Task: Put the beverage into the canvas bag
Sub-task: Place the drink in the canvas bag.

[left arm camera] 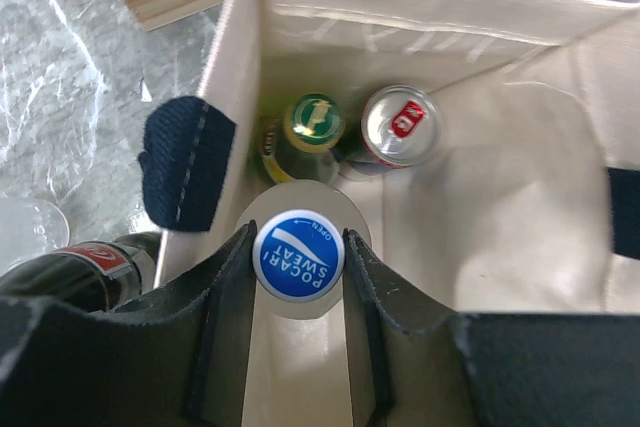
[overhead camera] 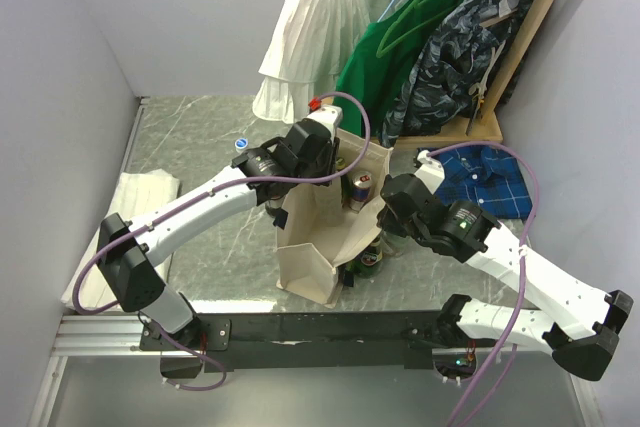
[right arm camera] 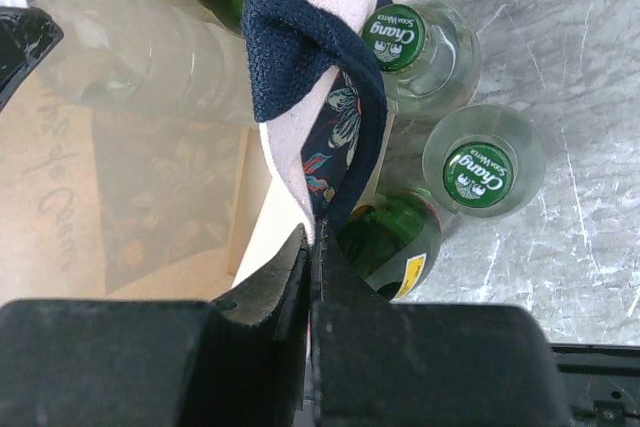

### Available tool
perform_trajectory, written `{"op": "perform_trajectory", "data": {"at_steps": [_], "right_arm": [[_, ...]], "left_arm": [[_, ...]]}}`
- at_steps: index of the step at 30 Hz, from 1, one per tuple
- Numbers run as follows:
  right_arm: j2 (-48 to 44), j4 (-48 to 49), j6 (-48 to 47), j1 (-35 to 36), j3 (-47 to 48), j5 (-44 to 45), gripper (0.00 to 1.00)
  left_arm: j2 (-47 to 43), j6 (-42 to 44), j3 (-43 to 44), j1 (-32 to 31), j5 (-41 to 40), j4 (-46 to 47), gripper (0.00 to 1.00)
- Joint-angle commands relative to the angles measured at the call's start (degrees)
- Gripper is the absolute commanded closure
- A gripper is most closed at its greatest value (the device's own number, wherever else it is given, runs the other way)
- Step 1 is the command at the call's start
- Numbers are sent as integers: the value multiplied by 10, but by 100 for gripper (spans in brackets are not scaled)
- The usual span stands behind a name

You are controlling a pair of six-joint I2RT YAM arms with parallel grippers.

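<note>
At bag (overhead camera: 305,265) mouth, I log: left gripper (left arm camera: 296,239) clamped on Pocari bottle (left arm camera: 297,259), held within the bag beside a can (left arm camera: 400,125) and a green-capped bottle (left arm camera: 312,122); right gripper (right arm camera: 311,247) pinched on bag rim.

White dress (overhead camera: 318,37), green garment (overhead camera: 395,57), plaid shirt (overhead camera: 495,177), folded white cloth (overhead camera: 140,195)

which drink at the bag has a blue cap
The Pocari Sweat bottle held in the left gripper; the green-capped bottle and silver-topped can stand inside the canvas bag.
</note>
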Motion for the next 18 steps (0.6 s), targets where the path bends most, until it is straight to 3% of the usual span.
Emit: {"op": "perform_trajectory", "data": {"at_steps": [1,18], "right_arm": [[5,-24,-1,3,10,20,100],[10,-27,0,3,15,20,100]], "left_arm": [[-21,-17,4,18,19,95,99],[-15,-10,-36,23,52,140,99]]}}
